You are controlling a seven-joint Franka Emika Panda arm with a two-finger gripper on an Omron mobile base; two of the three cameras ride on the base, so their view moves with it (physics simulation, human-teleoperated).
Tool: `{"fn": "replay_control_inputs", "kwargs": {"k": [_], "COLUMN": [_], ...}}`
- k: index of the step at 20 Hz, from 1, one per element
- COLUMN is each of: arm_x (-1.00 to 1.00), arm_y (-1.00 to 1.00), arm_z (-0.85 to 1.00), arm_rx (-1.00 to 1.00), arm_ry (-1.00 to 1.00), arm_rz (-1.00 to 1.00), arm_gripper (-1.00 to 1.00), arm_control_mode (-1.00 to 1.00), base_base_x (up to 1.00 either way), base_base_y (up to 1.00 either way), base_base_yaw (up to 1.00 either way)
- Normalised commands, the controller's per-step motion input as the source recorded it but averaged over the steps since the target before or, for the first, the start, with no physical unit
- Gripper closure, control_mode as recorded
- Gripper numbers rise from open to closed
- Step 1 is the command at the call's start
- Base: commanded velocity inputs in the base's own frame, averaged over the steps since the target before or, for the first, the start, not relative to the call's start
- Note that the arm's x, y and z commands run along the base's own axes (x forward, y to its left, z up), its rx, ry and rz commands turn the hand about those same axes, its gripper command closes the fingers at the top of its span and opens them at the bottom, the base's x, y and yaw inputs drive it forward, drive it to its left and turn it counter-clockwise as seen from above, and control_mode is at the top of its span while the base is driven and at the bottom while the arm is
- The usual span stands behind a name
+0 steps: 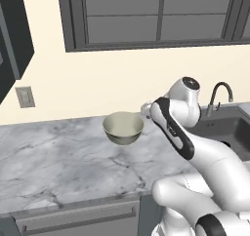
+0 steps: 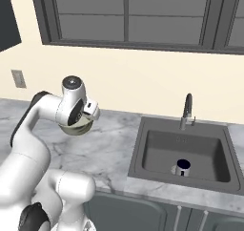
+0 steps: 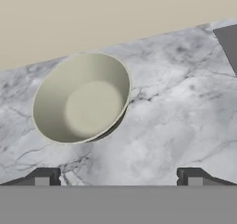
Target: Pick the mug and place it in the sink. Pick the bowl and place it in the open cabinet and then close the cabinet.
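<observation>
from the right base view my own forearm covers most of the bowl [image 2: 78, 128]; just a sliver of its rim and underside peeks out below my wrist. in the left base view my arm hides the sink's [image 1: 239, 130] near left corner and the picture's right edge cuts the basin off, so only part of its floor can be seen there. the cabinet [image 1: 12, 32] is cut by the left edge in that view, its inside out of sight. the mug [image 2: 181, 167] on the sink floor is too small to make out its handle. my fingertips [image 3: 44, 177] are cropped at the bottom of the hand view.
</observation>
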Motion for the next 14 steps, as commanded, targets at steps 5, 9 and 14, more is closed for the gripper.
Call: {"fn": "replay_control_inputs", "kwargs": {"k": [5,9,14], "arm_x": [0.14,0.35,0.37], "arm_y": [0.09,0.01,0.00], "arm_z": [-0.24,-0.10,-0.04], "arm_rx": [0.00,0.00,0.00], "arm_ry": [0.00,0.00,0.00], "arm_rz": [0.00,0.00,0.00], "arm_gripper": [-1.00,-1.00,-1.00], "arm_control_mode": [-1.00,-1.00,-1.00], "base_base_x": [0.00,0.00,0.00], "base_base_y": [0.00,0.00,0.00], "base_base_yaw": [0.00,0.00,0.00]}}
